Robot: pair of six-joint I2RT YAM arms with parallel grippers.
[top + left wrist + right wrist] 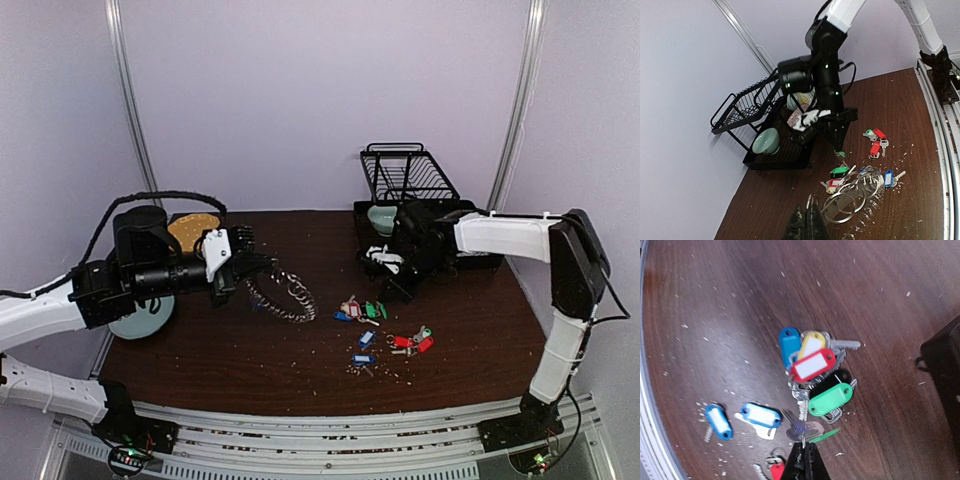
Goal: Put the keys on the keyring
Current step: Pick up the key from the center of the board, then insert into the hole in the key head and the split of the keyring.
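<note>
Left wrist view: both jaws clamped, each on its own piece.
Right gripper [839,149] pinches green key [842,154], hanging blade-down, near upright; left gripper [805,226] grips keyring [850,199], draping toward table [910,125].

Centre of the bench [200,355], the keyring [287,297]; keys [372,311] scattered at its three to four o'clock; dish rack [410,180] behind them, at one o'clock.

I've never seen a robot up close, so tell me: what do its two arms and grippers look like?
The left arm and right arm are smooth white tubes joined by chunky black joints. A black braided cable loops over the left one; tiny green lights glow on the right. The left gripper and right gripper have slim black fingers.
</note>
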